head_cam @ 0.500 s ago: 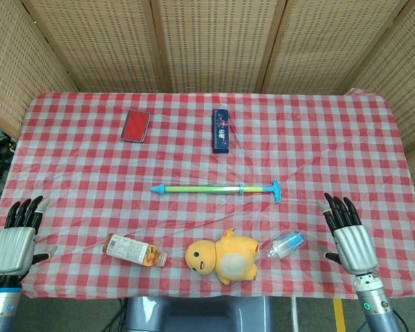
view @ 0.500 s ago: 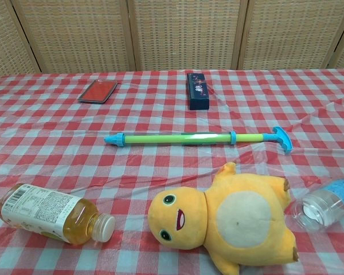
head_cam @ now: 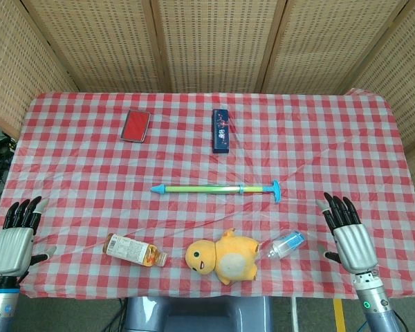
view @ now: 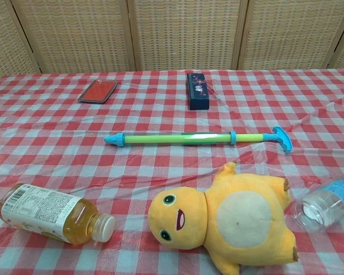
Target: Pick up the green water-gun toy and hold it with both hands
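Nothing grasped yet: left hand (head_cam: 12, 245) and right hand (head_cam: 349, 238), fingers apart, should reach toward twelve o'clock for the water gun (head_cam: 218, 188).

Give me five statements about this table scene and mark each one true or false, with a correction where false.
1. The green water-gun toy lies flat on the checked tablecloth, held by neither hand. True.
2. The left hand grips the tea bottle. False: the left hand is open at the table's edge, apart from the bottle.
3. The yellow plush toy lies between the tea bottle and the clear bottle with the blue cap. True.
4. The right hand rests on the water gun's handle. False: it is open near the table's near corner, away from the toy.
5. The red case sits to the right of the dark blue box. False: it sits to its left.
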